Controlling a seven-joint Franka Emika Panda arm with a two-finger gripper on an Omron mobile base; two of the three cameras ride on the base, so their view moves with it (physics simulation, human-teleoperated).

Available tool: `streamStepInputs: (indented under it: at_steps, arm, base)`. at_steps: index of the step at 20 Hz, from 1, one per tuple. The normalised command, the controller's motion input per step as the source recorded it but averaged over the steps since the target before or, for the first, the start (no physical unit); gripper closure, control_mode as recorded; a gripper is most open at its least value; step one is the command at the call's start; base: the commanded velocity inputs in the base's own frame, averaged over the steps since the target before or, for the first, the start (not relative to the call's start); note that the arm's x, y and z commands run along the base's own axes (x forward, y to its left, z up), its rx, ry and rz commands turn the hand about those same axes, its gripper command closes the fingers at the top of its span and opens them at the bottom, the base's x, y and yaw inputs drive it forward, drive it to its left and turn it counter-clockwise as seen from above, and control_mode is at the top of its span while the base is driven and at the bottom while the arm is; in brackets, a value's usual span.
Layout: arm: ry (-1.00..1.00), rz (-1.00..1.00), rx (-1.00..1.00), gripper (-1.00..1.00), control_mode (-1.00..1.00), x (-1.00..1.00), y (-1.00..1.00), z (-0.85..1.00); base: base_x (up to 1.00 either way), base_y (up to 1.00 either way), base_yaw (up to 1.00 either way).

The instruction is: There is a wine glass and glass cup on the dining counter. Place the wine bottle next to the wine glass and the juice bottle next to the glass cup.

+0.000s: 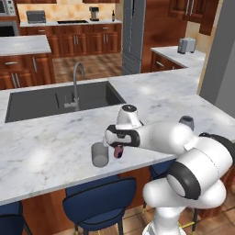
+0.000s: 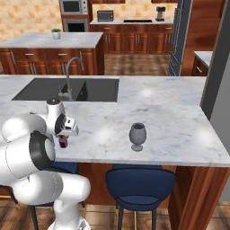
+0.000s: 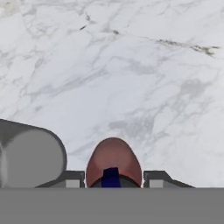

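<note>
We see the end effector [image 1: 118, 150] clenched on the juice bottle [image 1: 119, 151], a small pinkish-red bottle that hangs between its fingers over the near part of the marble surface [image 1: 55, 137]. In the hand view the juice bottle's rounded red body [image 3: 113, 159] sits squarely between the two fingertips [image 3: 72, 177], with a dark blue-purple patch showing at its near end, and the white-grey marble spreads out beyond it. Just to the left of the held bottle, in the left base view, stands the glass cup [image 1: 99, 154], a short grey translucent cylinder near the front edge of the surface; we cannot tell whether bottle and cup touch, but they are just beside each other. The same cup shows as a grey rounded shape [image 3: 30, 157] at the left of the hand view, right beside the left finger. In the right base view the bottle [image 2: 63, 141] appears under the end effector [image 2: 63, 140], again close to the near edge. The wine glass [image 2: 137, 136] stands upright well to the right of it on the same surface, also near the front edge. Farther back, a dark sink [image 1: 59, 98] with a curved tap [image 1: 75, 85] is set into the surface. Dark blue stools [image 1: 98, 204] stand below the near edge.
</note>
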Motion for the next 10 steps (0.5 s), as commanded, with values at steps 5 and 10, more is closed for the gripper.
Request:
streamStepInputs:
  at_steps: [5,10]
  arm:
    - [0.00,0.00,0.00,1.00,-1.00,0.05,0.01,-0.20]
    - [0.00,0.00,0.00,1.00,-1.00,0.05,0.00,-0.17]
  base:
    - [0.00,0.00,0.00]
    - [0.00,0.00,0.00]
